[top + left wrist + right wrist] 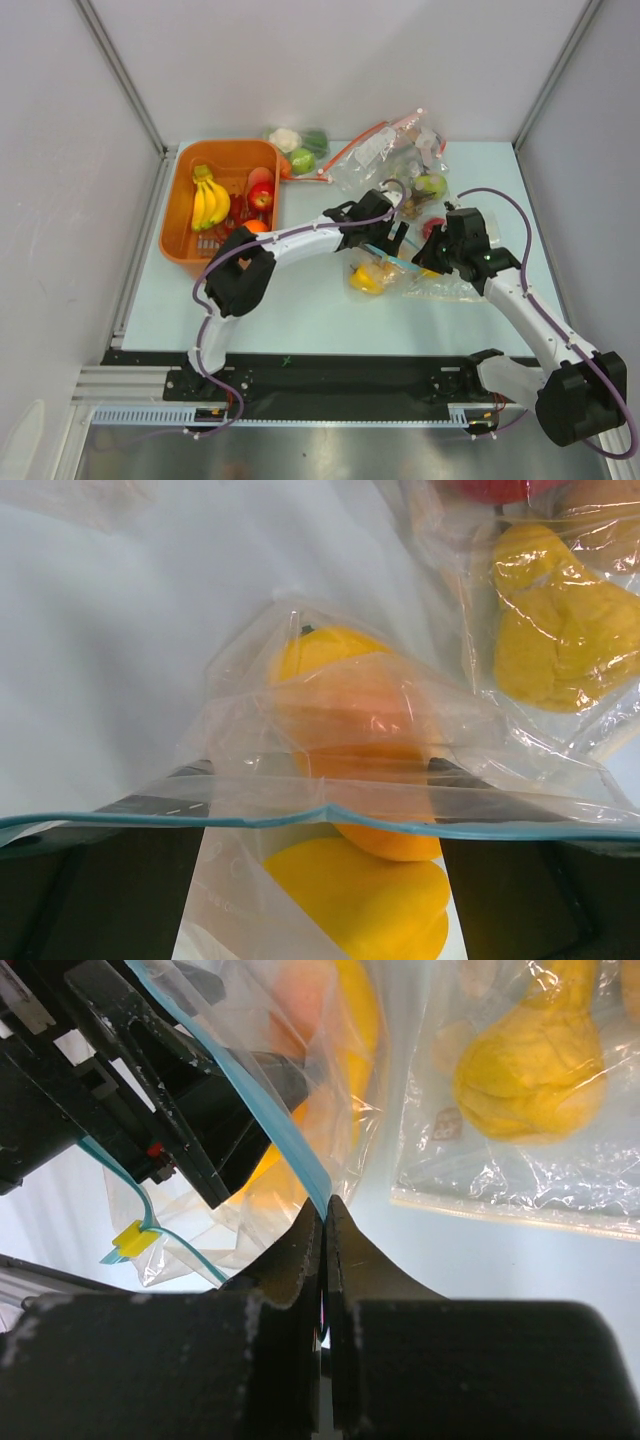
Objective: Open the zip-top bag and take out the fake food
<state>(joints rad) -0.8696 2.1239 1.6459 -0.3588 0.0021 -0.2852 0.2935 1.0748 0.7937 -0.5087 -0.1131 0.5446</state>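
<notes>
The zip-top bag lies mid-table, clear and crinkly, with a teal zip strip along its mouth. Fake food is inside it: a yellow piece, an orange-coloured piece and another yellow piece. My left gripper is open wide at the bag's mouth, its dark fingers on either side of the fruit, with the teal strip lying across them. My right gripper is shut on the teal strip at the bag's right end. In the top view the left gripper and right gripper meet over the bag.
An orange basket at the left holds a banana bunch and a red apple. A second clear bag with yellow fruit lies just right of the task bag. More bags with a red zip strip and a green apple lie behind.
</notes>
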